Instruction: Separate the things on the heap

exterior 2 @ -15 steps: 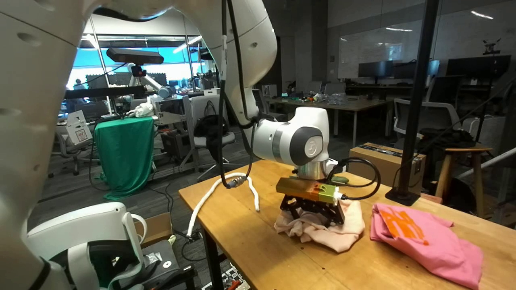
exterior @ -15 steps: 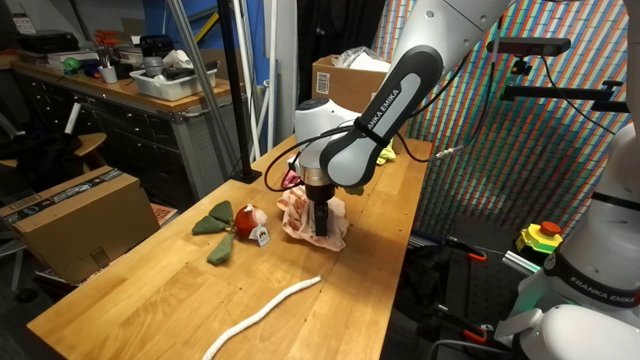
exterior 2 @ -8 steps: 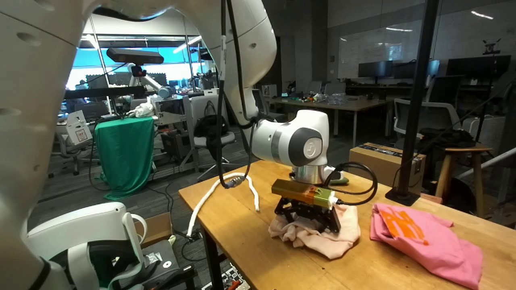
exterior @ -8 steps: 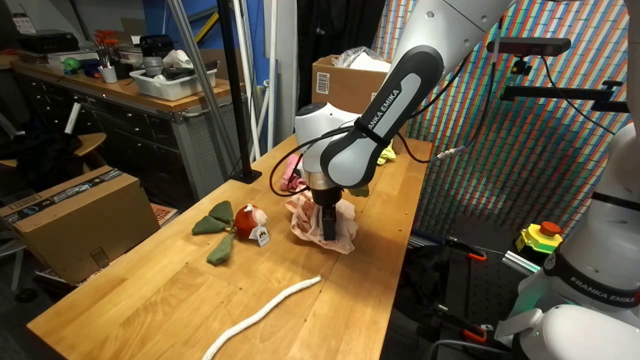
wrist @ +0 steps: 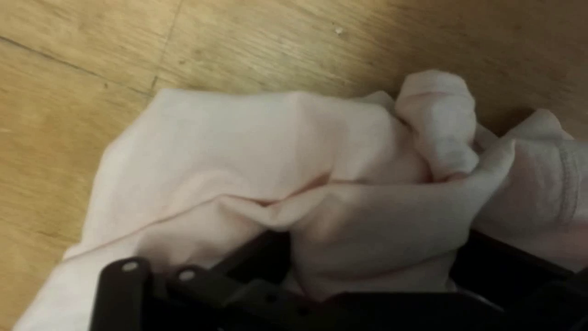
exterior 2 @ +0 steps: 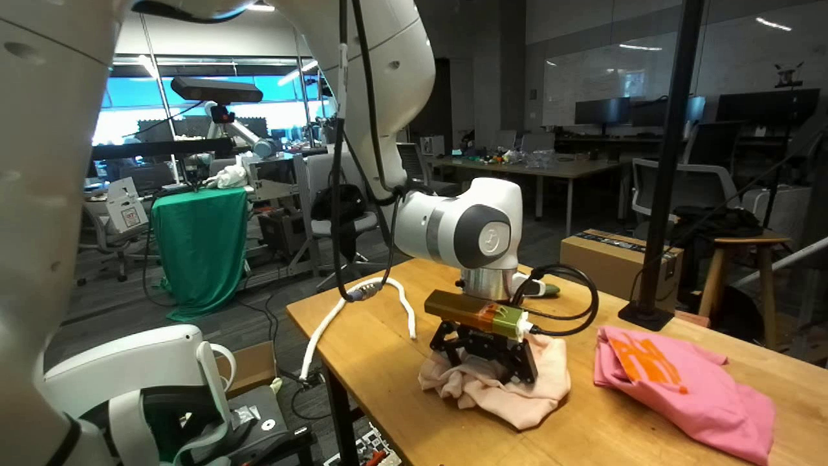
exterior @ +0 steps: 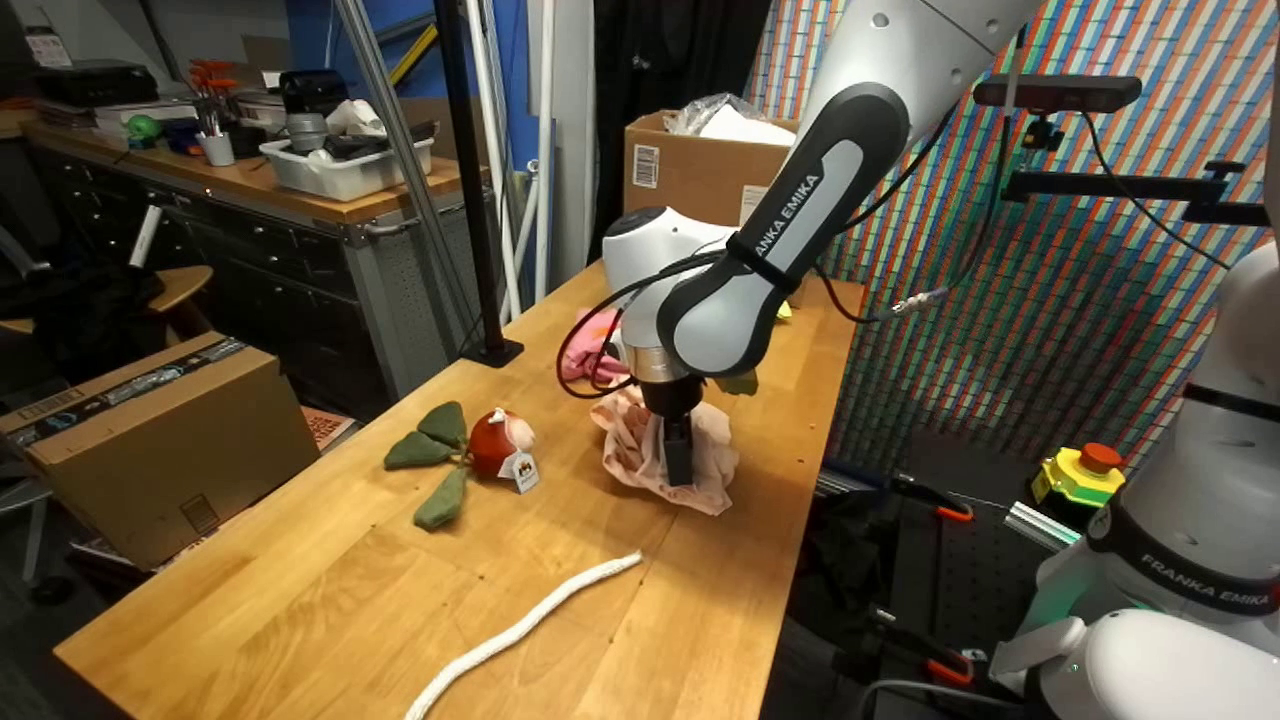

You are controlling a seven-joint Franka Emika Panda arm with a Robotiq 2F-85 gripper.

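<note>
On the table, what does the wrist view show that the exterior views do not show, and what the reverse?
Only the wrist view: a seam-like line on the pale cloth.
Only the exterior views: among others, the white rope, the bright pink cloth and, in an exterior view, the red object.
Shared: the pale cloth, the wooden table and the gripper.

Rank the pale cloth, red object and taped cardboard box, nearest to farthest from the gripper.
In an exterior view:
1. Pale cloth, under the gripper.
2. Red object, left, on the table.
3. Taped cardboard box, farther left, off the table.
</note>
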